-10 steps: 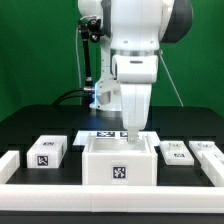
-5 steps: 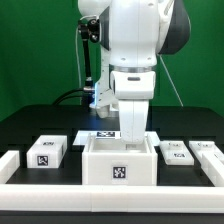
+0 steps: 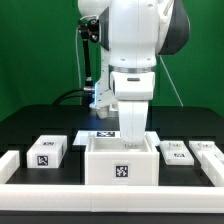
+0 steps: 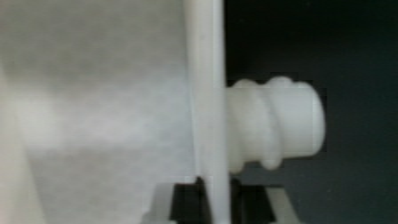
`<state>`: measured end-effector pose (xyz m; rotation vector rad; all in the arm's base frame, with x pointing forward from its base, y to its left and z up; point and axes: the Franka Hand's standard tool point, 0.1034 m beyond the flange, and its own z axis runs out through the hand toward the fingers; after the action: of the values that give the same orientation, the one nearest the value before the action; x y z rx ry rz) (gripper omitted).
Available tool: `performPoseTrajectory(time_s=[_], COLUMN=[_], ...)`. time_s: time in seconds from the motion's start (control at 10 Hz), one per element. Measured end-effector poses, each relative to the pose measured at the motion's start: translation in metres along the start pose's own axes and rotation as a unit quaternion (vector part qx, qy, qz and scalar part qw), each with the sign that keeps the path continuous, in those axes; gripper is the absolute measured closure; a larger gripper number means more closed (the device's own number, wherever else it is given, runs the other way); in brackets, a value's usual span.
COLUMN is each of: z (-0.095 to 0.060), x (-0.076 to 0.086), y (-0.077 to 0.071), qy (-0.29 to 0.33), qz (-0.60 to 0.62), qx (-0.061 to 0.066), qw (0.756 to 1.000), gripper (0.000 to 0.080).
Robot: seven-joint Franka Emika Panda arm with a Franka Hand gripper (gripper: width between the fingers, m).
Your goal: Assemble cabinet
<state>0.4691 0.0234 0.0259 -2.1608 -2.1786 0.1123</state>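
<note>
The cabinet (image 3: 120, 164), a white boxy case with a square tag on its front, stands at the front middle of the black table. My gripper (image 3: 131, 138) reaches straight down to the cabinet's top rear edge, and its fingertips are in view at that edge. In the wrist view a thin white cabinet wall (image 4: 206, 90) stands edge-on between my two dark fingers (image 4: 178, 205), which lie close against it on both sides. A ribbed white knob (image 4: 276, 120) sticks out from one side of that wall. The gripper (image 4: 210, 200) is closing on the wall.
A small white tagged block (image 3: 46, 152) lies at the exterior view's left of the cabinet. Two more blocks (image 3: 175, 151) (image 3: 207, 150) lie at its right. The marker board (image 3: 100, 135) lies just behind the cabinet. Low white rails (image 3: 10, 166) border the front.
Between one second ago and half a second ago the wrist came down onto the cabinet's rear edge. Since then the gripper has been closing.
</note>
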Motion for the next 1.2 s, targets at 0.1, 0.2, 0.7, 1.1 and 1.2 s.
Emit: performPoseTrajectory(time_s=[0.1, 0.2, 0.7, 1.1, 1.2], z=[0.000, 0.000, -0.001, -0.004, -0.004], x=[0.000, 0.000, -0.001, 0.008, 0.017], y=[0.001, 0.001, 0.003, 0.043, 0.044], qy=[0.000, 0.000, 0.001, 0.005, 0.008], qz=[0.000, 0.000, -0.007, 0.000, 0.002], qx=[-0.002, -0.002, -0.004, -0.027, -0.029], qw=[1.000, 1.000, 1.000, 1.000, 1.000], gripper=[0.0765, 0.0765, 0.0765, 0.0765, 0.0765])
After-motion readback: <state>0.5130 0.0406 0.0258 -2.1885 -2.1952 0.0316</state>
